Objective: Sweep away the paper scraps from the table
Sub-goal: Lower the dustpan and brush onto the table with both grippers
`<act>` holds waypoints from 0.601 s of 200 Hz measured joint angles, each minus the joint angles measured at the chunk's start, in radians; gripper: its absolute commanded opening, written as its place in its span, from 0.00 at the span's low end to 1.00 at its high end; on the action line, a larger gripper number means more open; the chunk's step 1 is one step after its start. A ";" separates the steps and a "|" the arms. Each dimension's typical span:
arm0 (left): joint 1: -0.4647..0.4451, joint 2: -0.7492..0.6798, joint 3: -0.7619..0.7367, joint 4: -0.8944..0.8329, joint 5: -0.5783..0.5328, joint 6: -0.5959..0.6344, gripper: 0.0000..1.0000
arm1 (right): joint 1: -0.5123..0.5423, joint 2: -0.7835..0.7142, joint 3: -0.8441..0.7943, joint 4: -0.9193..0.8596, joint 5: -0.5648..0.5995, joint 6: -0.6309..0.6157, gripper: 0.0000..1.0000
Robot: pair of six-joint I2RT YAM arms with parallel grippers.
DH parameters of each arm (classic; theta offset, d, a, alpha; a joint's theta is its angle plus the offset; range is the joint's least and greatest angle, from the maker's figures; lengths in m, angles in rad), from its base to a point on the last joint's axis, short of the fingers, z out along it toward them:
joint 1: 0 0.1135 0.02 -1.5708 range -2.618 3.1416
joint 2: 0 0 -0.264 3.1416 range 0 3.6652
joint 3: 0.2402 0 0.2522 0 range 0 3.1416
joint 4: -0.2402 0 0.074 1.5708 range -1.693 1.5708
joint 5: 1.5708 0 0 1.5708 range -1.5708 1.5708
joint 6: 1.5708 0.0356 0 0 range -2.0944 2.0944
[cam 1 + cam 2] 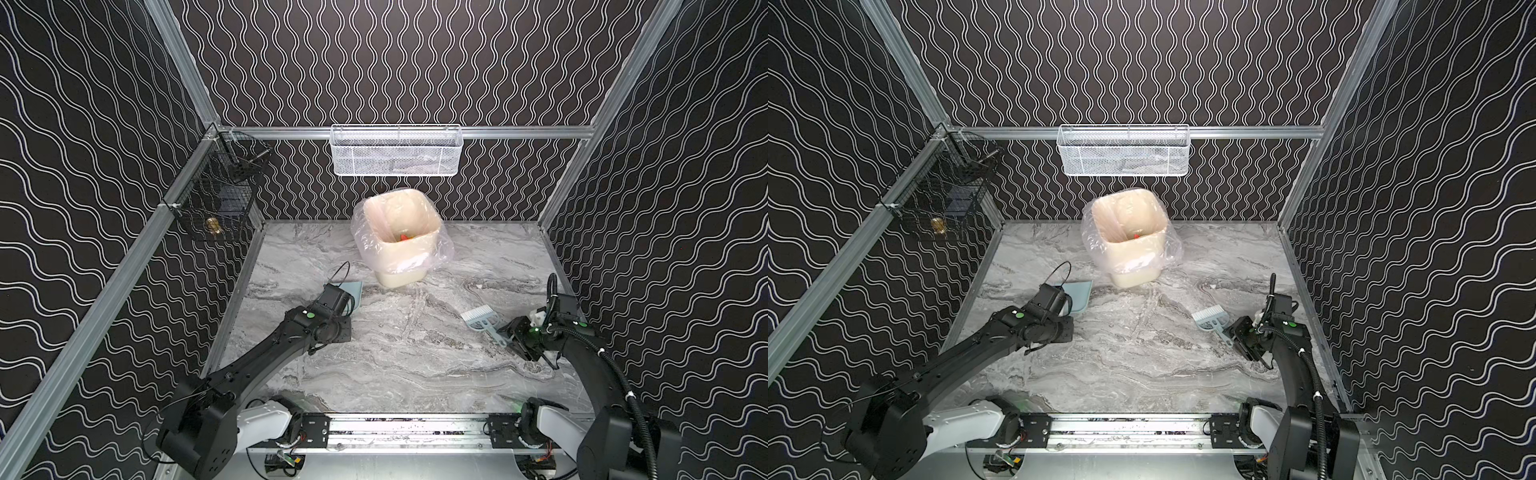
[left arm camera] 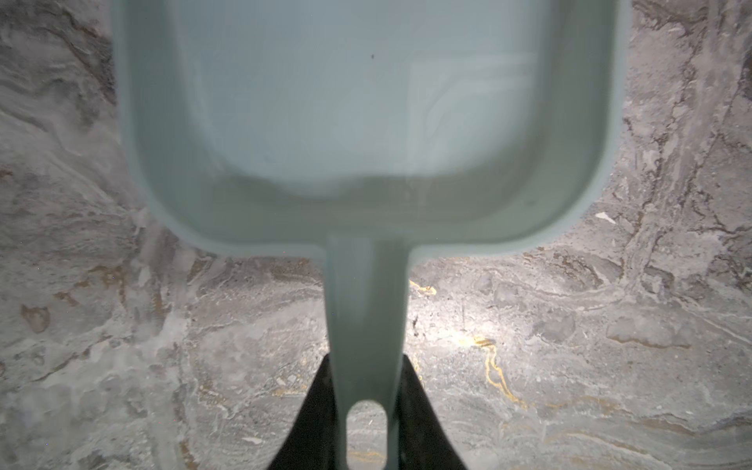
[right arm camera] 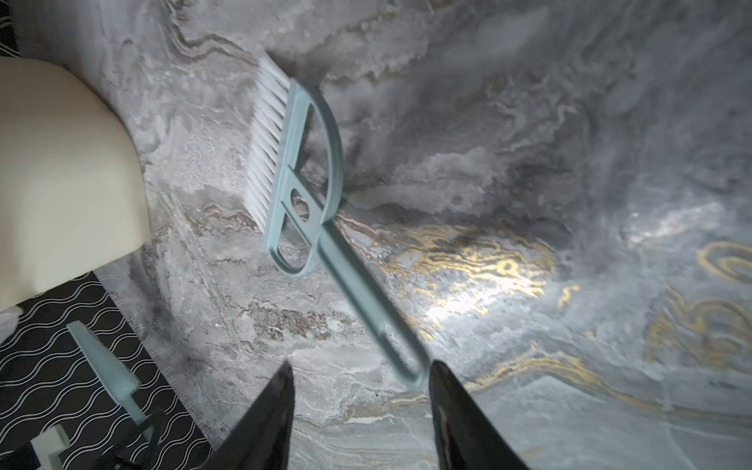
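Sitting in lined bin [image 1: 405, 259] — paper scraps [image 1: 404, 237], dustpan [image 2: 366, 101] in left jaws

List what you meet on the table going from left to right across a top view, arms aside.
dustpan → cream bin lined with a clear plastic bag → brush
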 measured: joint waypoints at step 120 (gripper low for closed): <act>0.029 0.222 -0.015 0.087 0.096 -0.021 0.00 | 0.047 0.007 0.126 -0.085 0.102 -0.059 0.62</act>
